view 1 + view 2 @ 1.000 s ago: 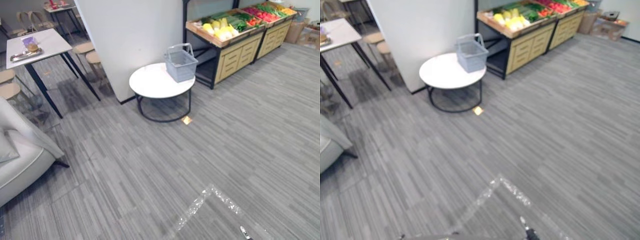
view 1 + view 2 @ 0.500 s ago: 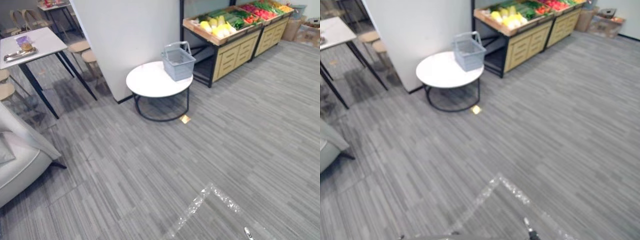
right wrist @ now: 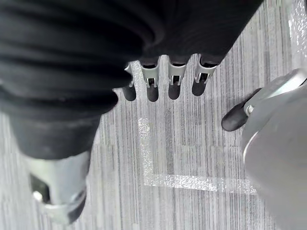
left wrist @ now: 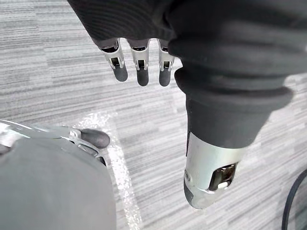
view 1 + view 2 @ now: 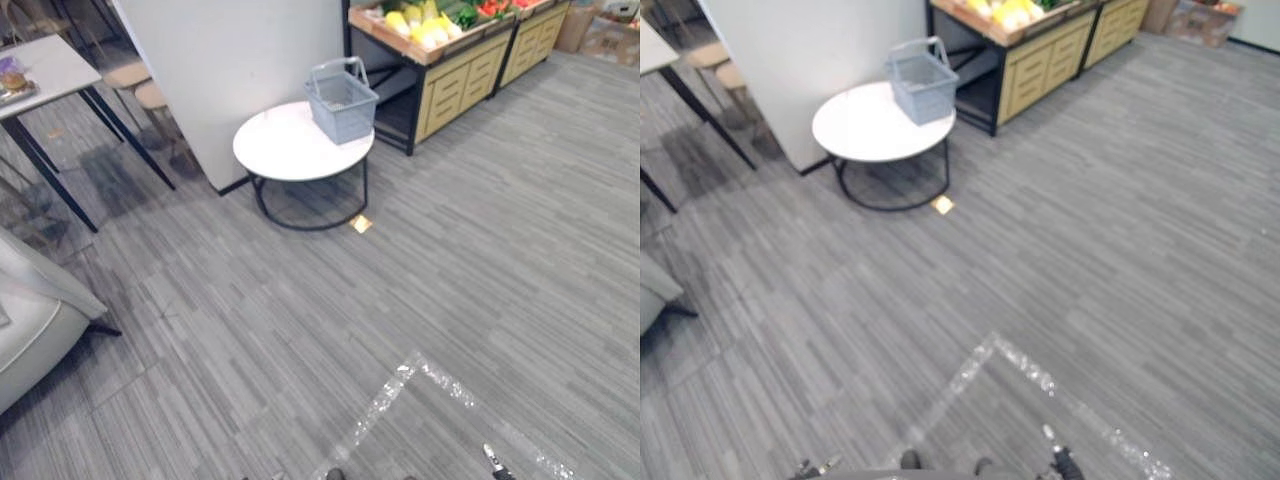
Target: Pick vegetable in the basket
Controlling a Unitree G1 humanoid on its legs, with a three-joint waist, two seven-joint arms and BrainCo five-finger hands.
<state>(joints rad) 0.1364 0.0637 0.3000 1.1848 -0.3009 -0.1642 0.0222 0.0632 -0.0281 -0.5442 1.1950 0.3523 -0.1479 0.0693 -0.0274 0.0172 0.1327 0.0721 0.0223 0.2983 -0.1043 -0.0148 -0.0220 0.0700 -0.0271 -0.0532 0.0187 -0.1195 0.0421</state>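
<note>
A grey plastic shopping basket (image 5: 341, 100) with its handle raised stands upright on a round white table with a black metal frame (image 5: 285, 155). It sits at the edge of the top nearest a light wooden produce stand with drawers (image 5: 455, 85). The vegetables (image 5: 422, 14) lie in the stand's sloping top tray, well apart from both hands. There is a yellow heap at the near end, with green ones beside it and red ones further along. Their kind is hard to make out from this far; they are possibly peppers. Stand and table are near each other but do not touch.

Behind the table rises a broad white wall panel (image 5: 230, 60). On the grey striped carpet floor (image 5: 500, 250), just in front of the table's frame, lies a small tan square tile (image 5: 361, 224). Nearer the robot, a corner of shiny silver tape (image 5: 385, 400) is stuck to the floor. To the left are a pale grey sofa (image 5: 30, 320), a rectangular white table on black legs (image 5: 45, 70) and round beige stools (image 5: 140, 85). Brown cardboard boxes (image 5: 605, 25) sit past the stand's far end.

The left hand (image 4: 142, 74) hangs above the floor with its fingers straight and relaxed in a row and its thumb apart, holding nothing. The right hand (image 3: 173, 86) hangs likewise above a corner of the tape, its fingers released and empty
</note>
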